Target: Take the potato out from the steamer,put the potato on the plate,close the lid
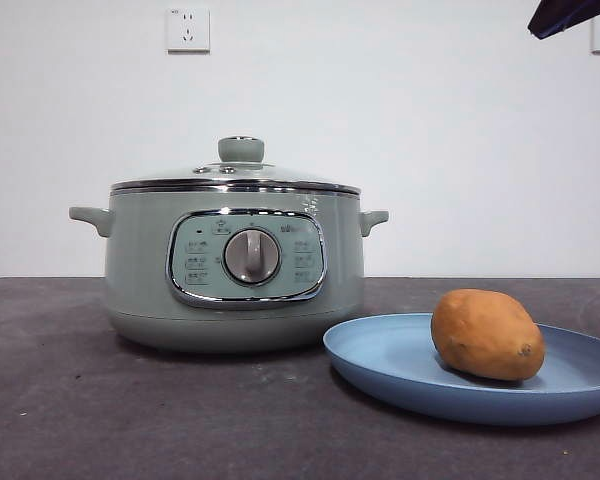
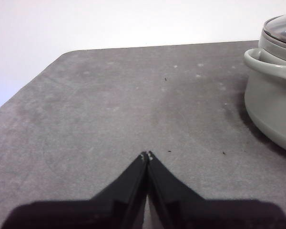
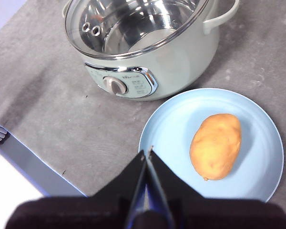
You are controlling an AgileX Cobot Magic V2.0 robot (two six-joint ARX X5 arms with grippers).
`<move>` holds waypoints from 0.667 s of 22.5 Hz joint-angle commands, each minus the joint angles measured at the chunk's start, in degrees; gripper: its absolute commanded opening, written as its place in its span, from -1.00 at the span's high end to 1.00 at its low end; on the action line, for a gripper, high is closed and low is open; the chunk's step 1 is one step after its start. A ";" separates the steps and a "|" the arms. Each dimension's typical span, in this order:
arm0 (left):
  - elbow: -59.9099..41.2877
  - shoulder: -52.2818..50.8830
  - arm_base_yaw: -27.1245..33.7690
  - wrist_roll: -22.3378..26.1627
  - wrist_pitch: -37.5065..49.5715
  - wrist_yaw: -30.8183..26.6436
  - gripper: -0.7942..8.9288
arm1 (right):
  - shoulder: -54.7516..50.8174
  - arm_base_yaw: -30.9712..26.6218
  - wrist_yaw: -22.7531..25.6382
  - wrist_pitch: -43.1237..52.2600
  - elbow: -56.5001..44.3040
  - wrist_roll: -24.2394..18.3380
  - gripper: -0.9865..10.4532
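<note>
Sage-green and lidded, the steamer (image 1: 234, 275) stands on the dark grey table (image 1: 80, 400), and everything else is placed from it here. The glass lid (image 1: 238, 176) sits flat on its rim, knob up, closing the pot. Just beside the steamer, on the side of its dial panel and nearer the front camera, lies the light-blue plate (image 1: 400, 375); its rim comes close to the pot's base. The orange-brown potato (image 1: 486, 334) rests on its side on that plate. The right gripper (image 3: 146, 153) hangs above the plate's edge, jaws pressed together and holding nothing. The left gripper (image 2: 146, 155) is over bare table well apart from the steamer's handle (image 2: 267, 64), jaws likewise pressed together.
</note>
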 commanded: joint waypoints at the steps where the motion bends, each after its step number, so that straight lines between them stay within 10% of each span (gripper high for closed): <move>1: -0.90 -0.17 0.24 0.00 0.04 0.07 0.84 | -0.13 0.07 0.15 0.13 0.28 0.31 0.83; 4: -0.90 -0.17 0.24 0.00 0.04 0.09 0.84 | -0.13 0.07 0.15 0.13 0.28 0.31 0.83; 9: -0.90 -0.17 0.24 0.00 0.07 0.07 0.84 | -0.13 0.07 3.72 0.13 0.28 -16.94 0.83; 15: -0.90 -0.17 0.24 0.00 0.07 0.09 0.84 | -2.03 -1.73 4.68 0.13 0.28 -17.73 0.83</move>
